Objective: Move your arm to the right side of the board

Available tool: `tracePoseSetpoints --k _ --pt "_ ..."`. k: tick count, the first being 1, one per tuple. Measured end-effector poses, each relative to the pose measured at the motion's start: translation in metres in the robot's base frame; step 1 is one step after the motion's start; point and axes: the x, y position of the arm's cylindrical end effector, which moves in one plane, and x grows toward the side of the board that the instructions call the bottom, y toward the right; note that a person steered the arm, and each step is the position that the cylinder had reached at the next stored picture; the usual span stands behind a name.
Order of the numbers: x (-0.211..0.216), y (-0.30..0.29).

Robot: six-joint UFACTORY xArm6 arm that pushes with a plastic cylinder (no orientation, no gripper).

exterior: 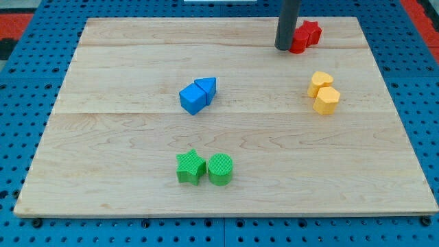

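Note:
My dark rod comes down from the view's top, and my tip (282, 48) rests on the wooden board (123, 171) near its top edge, right of centre. It touches the left side of a red block (299, 45), with a red star (312, 31) just behind that block. Two yellow blocks lie at the right: a heart shape (319, 83) and a hexagon (327, 100), below and right of my tip. A blue cube (193, 99) and a blue triangle (206, 87) sit near the board's centre. A green star (190, 167) and a green cylinder (221, 169) sit lower centre.
The board lies on a blue perforated table (27, 226). A red surface (20, 17) shows at the view's top left, and another (422, 10) at the top right corner.

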Motion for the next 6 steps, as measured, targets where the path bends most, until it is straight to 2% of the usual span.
tracePoseSetpoints --k 3,4,5,6 --pt "0.003 -0.006" --pt "0.025 0.009" --pt "0.064 0.053" --pt "0.053 0.134"
